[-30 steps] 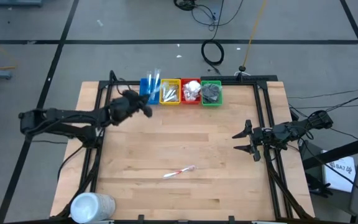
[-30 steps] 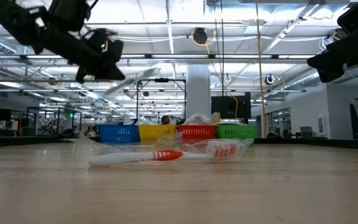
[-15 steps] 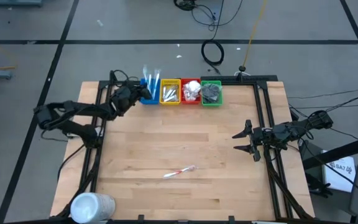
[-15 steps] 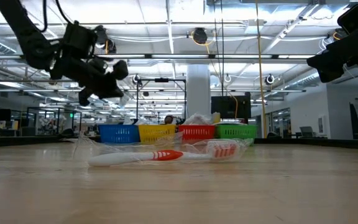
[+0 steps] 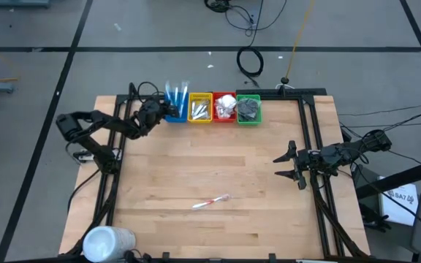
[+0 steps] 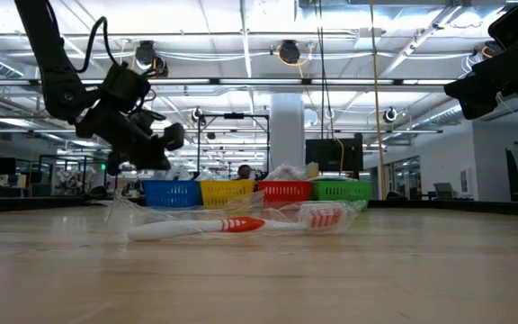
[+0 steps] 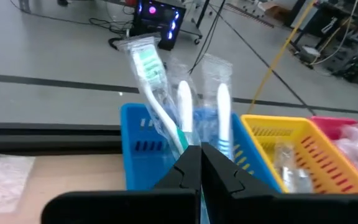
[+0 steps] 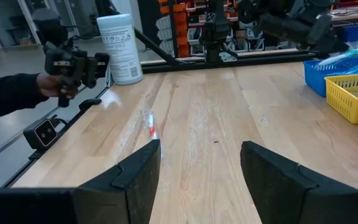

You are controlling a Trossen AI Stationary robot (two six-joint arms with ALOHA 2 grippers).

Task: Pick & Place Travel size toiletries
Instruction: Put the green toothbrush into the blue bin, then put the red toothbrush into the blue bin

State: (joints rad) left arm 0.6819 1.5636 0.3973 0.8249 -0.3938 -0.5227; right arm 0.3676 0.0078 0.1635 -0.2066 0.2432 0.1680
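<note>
Left gripper [image 5: 168, 114] sits at the far left corner of our worktop [image 5: 210, 175], its fingers pressed together right at the near wall of the blue bin [image 5: 174, 111], and we cannot tell whether the wrapper of a toothbrush is caught between them or only passes behind. In that bin several wrapped toothbrushes [image 7: 166, 106] stand upright, their upper ends rising well above the rim. Beside it along the far edge we see the yellow bin [image 5: 200, 108] with small silver tubes, the red bin [image 5: 224, 107] with white packets and the green bin [image 5: 248, 109] with dark discs, all four touching in a row. Our right gripper [image 5: 286, 166] hangs above the right edge of the worktop, near the frame rail, with its fingers spread fairly wide and nothing between them. One more wrapped toothbrush [image 5: 210, 201], white with a red grip, lies flat toward the near side of the worktop, well apart from both arms and from the bins. We have broad bare wood between that toothbrush and the bin row, and also between it and the right gripper. A large white wipes tub [image 5: 108, 242] stands at the near left corner. In the right wrist view a person's hand [image 8: 51, 84] in a dark sleeve holds a black controller beyond the worktop's near edge.
</note>
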